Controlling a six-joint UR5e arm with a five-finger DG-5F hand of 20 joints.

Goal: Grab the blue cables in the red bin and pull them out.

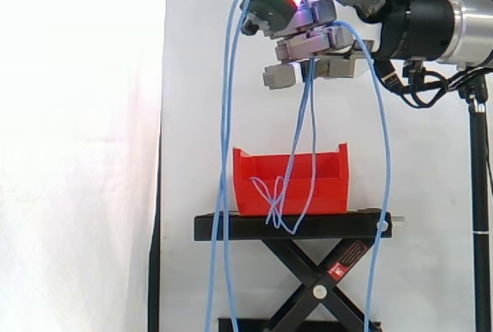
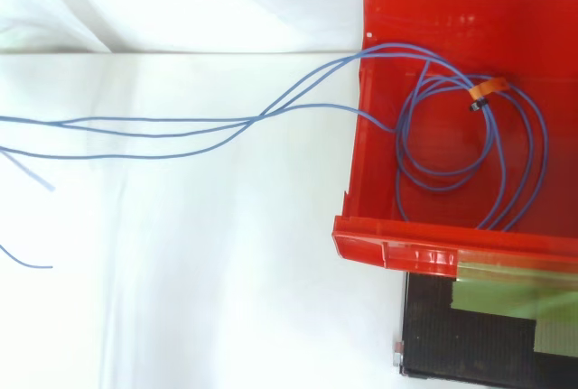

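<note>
- Side view: the hand (image 1: pixel 312 35) is seen high above the red open-topped plastic bin (image 1: pixel 331 186), its fingers curled shut round several strands of the thin blue cables (image 1: pixel 224 139).
- The strands are draped over the hand. Two are seen falling on the left past the black scissor-lift stand (image 1: pixel 231 228), one on the right, and a pair down the middle to the bin.
- A loose tangle is noted at the bin's front wall, sagging over the stand's top plate.
- The white curtain (image 1: pixel 77 116) is seen behind.

- Top view: part of the cable is coiled on the bin's floor (image 2: pixel 406 249), bound at one spot by a small orange tie (image 2: pixel 488 91).
- Several strands (image 2: pixel 262 116) are led over the bin's left wall and out across the white ground.
- The task is judged partly done: the coil has yet to be lifted clear.

- Handling: the cable is judged light, limp and smooth-jacketed. It will sag and swing, and may slide through a slack grip.
- The bound coil may catch on the bin's rim, and a sharp pull may shift the light bin.
- A hold is best taken on several strands bunched together, close to the tie, so that the coil is lifted as one.
</note>
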